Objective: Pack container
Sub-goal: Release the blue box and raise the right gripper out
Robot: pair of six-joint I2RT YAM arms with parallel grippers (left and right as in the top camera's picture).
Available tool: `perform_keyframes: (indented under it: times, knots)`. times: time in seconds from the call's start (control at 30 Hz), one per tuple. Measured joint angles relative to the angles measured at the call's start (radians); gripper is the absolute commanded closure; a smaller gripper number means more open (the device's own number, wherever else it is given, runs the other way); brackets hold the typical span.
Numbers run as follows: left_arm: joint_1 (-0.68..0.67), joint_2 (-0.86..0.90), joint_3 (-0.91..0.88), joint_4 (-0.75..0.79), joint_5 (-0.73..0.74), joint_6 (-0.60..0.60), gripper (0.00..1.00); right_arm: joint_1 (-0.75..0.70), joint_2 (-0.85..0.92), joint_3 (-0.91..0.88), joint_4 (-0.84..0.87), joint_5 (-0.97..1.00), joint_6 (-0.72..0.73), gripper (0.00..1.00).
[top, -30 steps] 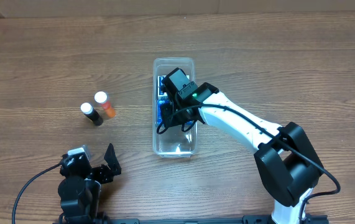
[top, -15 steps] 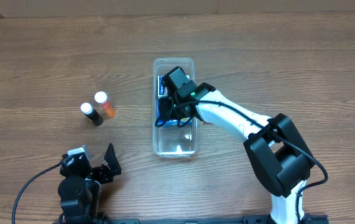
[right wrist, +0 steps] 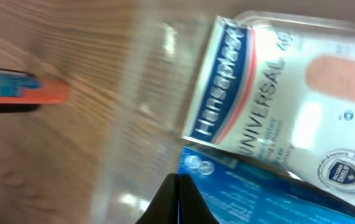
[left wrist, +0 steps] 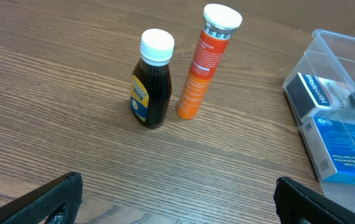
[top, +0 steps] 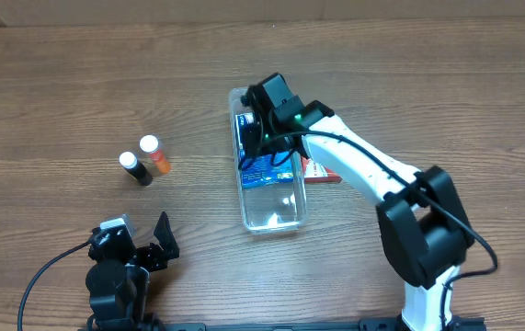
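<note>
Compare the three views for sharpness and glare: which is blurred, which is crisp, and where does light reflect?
Right wrist view: motion-blurred throughout, the plaster box lettering smeared yet readable. Overhead view: sharp and evenly lit, with a bright glare spot on the container floor. Left wrist view: crisp on the dark bottle and orange tube.

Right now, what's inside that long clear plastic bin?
Inside the long clear plastic bin lie a blue cardboard box and a white Hansaplast plaster box beside it; its near end is bare. Anything beneath them or the right gripper is hidden.
</note>
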State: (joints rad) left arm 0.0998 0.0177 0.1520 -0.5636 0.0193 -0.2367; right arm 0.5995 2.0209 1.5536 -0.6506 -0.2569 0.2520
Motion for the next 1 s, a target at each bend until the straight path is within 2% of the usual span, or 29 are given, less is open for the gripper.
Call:
perform_keyframes:
  times: [0.17, 0.27, 0.37, 0.6, 0.8, 1.0]
  knots:
    - [0.000, 0.000, 0.000, 0.000, 0.000, 0.000, 0.00, 0.006, -0.095, 0.040, -0.162, 0.005, -0.008, 0.96]
    - [0.000, 0.000, 0.000, 0.000, 0.000, 0.000, 0.00, 0.008, -0.116, 0.040, -0.280, 0.008, 0.054, 0.96]
    - [0.000, 0.000, 0.000, 0.000, 0.000, 0.000, 0.00, 0.018, -0.106, -0.001, -0.303, 0.012, 0.129, 0.96]
    - [0.000, 0.000, 0.000, 0.000, 0.000, 0.000, 0.00, 0.040, 0.003, -0.132, -0.214, -0.025, 0.265, 0.96]
    - [0.000, 0.000, 0.000, 0.000, 0.000, 0.000, 0.00, 0.040, 0.024, -0.142, -0.184, -0.047, 0.291, 0.96]
    - [0.000, 0.000, 0.000, 0.000, 0.000, 0.000, 0.00, 0.040, 0.024, -0.142, -0.061, -0.054, 0.306, 0.96]
